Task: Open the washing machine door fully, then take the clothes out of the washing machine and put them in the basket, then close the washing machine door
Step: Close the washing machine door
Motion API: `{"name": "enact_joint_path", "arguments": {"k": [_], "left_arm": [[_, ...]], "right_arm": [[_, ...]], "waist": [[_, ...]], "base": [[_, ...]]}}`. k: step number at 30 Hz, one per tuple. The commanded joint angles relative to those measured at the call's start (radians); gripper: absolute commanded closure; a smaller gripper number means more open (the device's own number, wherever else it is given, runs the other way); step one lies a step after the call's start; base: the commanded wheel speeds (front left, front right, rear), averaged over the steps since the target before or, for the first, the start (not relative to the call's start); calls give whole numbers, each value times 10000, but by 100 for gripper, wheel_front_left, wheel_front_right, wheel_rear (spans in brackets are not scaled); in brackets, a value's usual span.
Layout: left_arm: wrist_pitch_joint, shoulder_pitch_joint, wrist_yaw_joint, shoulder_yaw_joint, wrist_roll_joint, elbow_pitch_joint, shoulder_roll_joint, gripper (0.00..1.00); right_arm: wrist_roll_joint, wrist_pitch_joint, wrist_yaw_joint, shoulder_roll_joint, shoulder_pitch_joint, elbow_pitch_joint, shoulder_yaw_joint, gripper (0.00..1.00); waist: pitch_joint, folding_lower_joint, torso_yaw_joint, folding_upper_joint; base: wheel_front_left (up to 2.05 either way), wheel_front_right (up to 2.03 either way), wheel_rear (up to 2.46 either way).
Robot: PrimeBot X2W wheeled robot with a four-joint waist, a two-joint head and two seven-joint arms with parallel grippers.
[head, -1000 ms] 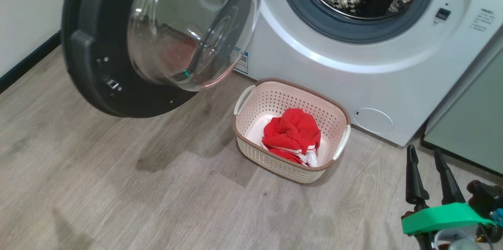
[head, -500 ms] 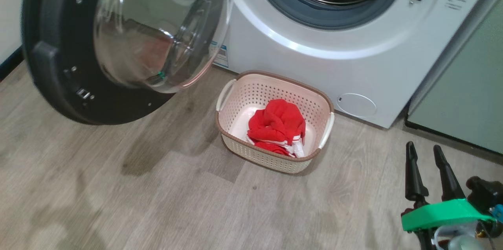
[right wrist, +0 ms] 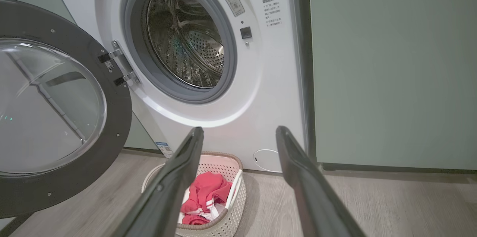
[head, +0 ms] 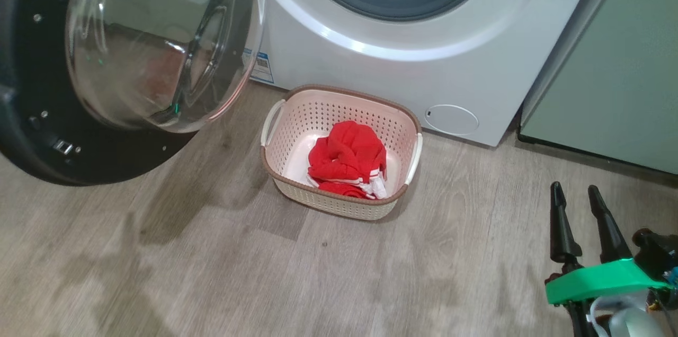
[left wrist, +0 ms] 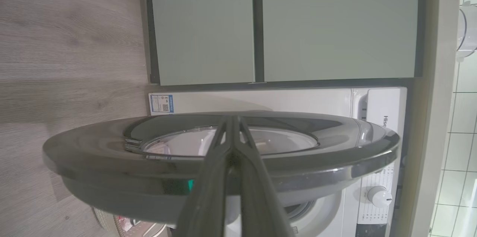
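The floor (head: 212, 273) is laid in grey-brown, wood-grain planks. The white washing machine (head: 371, 72) stands on it. A small cream perforated basket (head: 339, 204) with a brown rim sits on the planks just in front of the washing machine, near its lower front panel. A pale green cabinet (head: 609, 72) stands on the floor just beside the washing machine, on its right. A soft shadow (head: 201, 204) falls on the planks in front of the washing machine.

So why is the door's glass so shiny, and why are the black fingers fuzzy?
Head view: glass in the washing machine door catches white glare spots near its top and bends reflections. Left wrist view: the shut left end effector sits right at the lens, so it looks soft.
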State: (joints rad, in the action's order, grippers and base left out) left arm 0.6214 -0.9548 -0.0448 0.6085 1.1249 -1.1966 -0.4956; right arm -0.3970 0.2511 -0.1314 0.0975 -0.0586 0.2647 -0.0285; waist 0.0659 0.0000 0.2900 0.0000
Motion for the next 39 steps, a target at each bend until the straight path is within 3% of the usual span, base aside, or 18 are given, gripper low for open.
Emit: {"name": "enact_joint_path", "arguments": {"k": [1,9,14,16,19,23,29,39], "left_arm": [[-52,-334,-95,35,-23,260,-539,100],[861,-602,-606,-393,-18,195,-61,100],[2478,-629,-817,-912,128,786,670,100],[3457,-383,-849,-1206,338,1470,1241,100],[4094,53,-854,-1530,469,2313,1858,100],[4439,536,-836,-1731,654,3152,2732,100],[4528,1070,-441,-1849,777,4330,3662,100],[4380,1820,56,-2233,583,5813,4192,100]], "right_arm": [[66,107,7,199,-348,-348,-259,0],[65,107,7,295,-446,-323,-315,0],[70,107,7,266,-361,-315,-204,0],[56,107,7,200,-274,-312,-138,0],[64,107,7,132,-201,-324,-57,0],[76,107,7,56,-201,-329,-70,0],[50,107,7,24,-273,-337,-27,0],[55,107,7,-31,-499,-348,0,0]], "waist": [[67,0,-65,0],[166,0,-190,0],[51,0,-115,0],[-93,0,-70,0],[-176,0,-6,0],[-209,0,-63,0],[-147,0,-593,0],[138,0,-1958,0]], "base": [[0,0,0],[0,0,0],[0,0,0],[0,0,0],[0,0,0],[0,0,0],[0,0,0],[0,0,0]]}}
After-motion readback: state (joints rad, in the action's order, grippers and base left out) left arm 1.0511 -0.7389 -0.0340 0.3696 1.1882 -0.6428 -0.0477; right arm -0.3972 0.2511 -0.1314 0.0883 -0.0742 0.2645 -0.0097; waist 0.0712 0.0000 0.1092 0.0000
